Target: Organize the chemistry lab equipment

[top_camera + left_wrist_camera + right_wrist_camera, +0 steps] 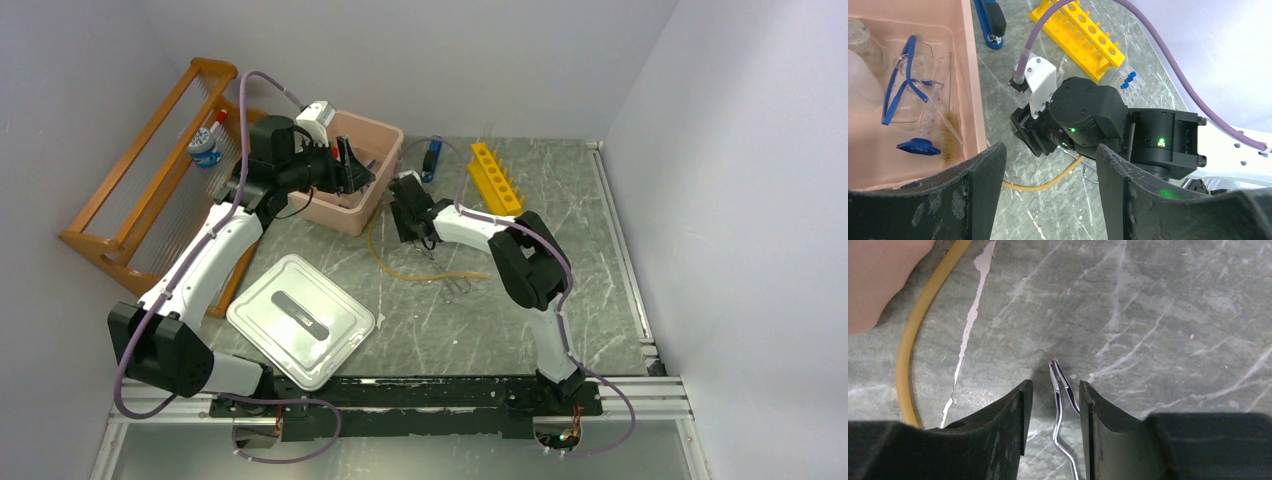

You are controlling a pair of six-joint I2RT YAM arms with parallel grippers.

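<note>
Right wrist view: right gripper point(1054, 386) straddled thin metal tool point(1056, 395) on the table — jaws part-open, not clamped; left gripper point(1050, 151) gaped wide, empty.

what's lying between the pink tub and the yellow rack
The blue stapler lies there, nearer the tub than the rack. The left wrist view shows this most clearly.
</note>
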